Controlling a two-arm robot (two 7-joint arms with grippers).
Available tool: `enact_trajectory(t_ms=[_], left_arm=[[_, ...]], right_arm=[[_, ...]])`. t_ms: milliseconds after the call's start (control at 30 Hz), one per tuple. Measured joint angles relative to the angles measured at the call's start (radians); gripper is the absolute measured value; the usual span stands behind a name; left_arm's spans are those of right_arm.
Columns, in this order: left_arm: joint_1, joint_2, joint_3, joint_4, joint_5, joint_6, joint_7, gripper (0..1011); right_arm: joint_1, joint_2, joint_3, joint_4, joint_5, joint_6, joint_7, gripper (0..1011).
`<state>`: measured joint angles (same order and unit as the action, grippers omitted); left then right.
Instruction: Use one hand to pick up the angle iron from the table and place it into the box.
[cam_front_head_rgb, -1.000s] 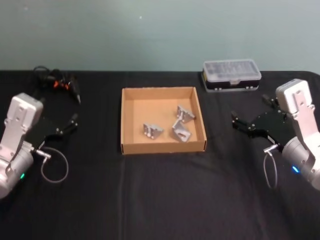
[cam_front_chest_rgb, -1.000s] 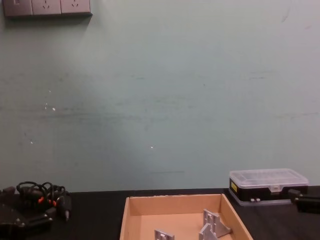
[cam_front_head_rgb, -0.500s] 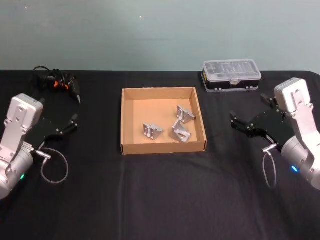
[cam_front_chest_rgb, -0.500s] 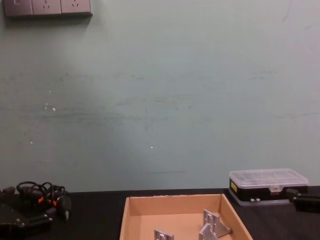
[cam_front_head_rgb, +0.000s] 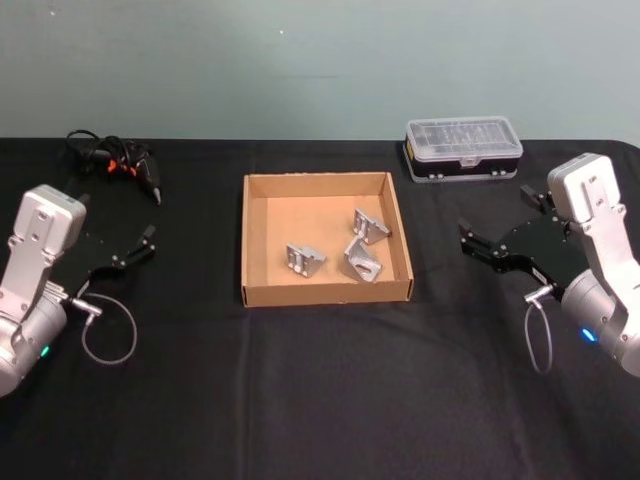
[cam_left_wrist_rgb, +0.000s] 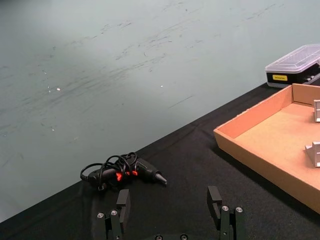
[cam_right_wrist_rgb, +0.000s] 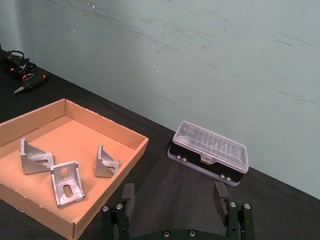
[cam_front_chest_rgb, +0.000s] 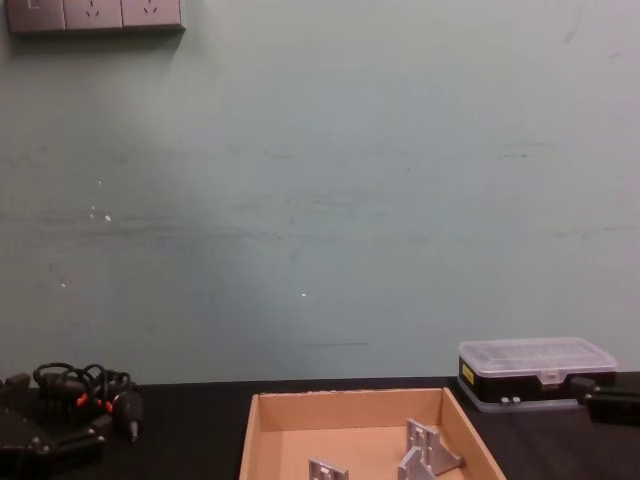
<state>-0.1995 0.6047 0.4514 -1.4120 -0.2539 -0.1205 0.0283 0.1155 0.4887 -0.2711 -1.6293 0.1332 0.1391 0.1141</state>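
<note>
Cardboard box (cam_front_head_rgb: 262, 292) mid-worktop (cam_front_head_rgb: 320, 400) holds three grey metal angle irons (cam_front_head_rgb: 363, 263). Clear-lidded plastic case (cam_front_head_rgb: 463, 149) and cable tangle (cam_front_head_rgb: 113, 162) behind. Left end effector (cam_front_head_rgb: 140, 247) and right end effector (cam_front_head_rgb: 478, 247) spread wide, empty, flanking box.

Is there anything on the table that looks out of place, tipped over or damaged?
Nothing stands out. Three angle irons lie inside the box, none on the table. The left gripper and right gripper are open and hold nothing, one on each side of the box.
</note>
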Motion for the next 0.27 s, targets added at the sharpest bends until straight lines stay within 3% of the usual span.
enact_trajectory(t_ms=[267], left_arm=[[0.0, 0.0, 0.0, 0.0, 0.0, 0.0, 0.0, 1011]], right_arm=[[0.001, 0.0, 0.0, 0.0, 0.0, 0.0, 0.001, 1002]])
